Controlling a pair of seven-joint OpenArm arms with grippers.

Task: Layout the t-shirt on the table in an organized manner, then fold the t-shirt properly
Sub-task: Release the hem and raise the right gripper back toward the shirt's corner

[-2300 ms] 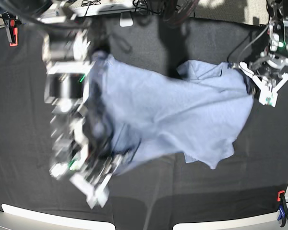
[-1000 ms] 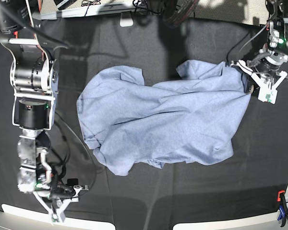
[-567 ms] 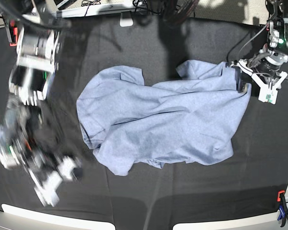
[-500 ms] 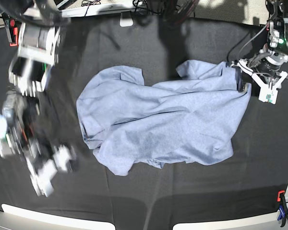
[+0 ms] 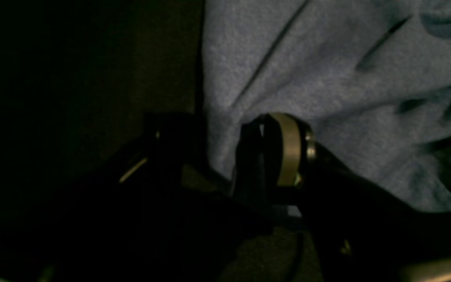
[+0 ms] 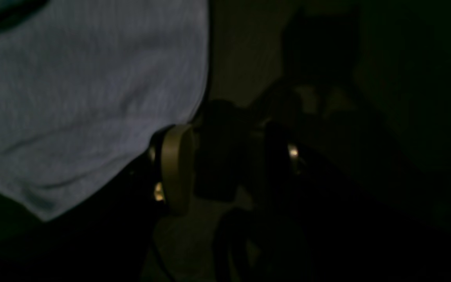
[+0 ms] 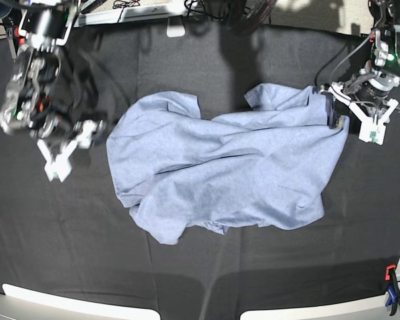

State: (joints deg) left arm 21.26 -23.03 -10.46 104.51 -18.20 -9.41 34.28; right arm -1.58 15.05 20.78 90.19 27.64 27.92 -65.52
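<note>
The light blue-grey t-shirt (image 7: 220, 173) lies crumpled and creased in the middle of the black table (image 7: 207, 280); no lettering shows. My left gripper (image 7: 352, 123) stands open at the shirt's right edge. In the left wrist view the t-shirt's (image 5: 327, 70) hem runs between the spread fingers of the left gripper (image 5: 221, 156). My right gripper (image 7: 73, 147) is open just off the shirt's left edge. In the right wrist view the t-shirt (image 6: 84, 98) lies beside the tan-padded finger of the right gripper (image 6: 229, 160), with nothing between the fingers.
A blue and orange clamp (image 7: 391, 293) sits at the front right corner. Cables and a white device (image 7: 176, 28) lie along the back edge. White panels (image 7: 73, 303) line the front edge.
My left gripper has opened and let go of the shirt's right edge. The right arm swung from the front left corner up to the shirt's left edge. The shirt lies still.
</note>
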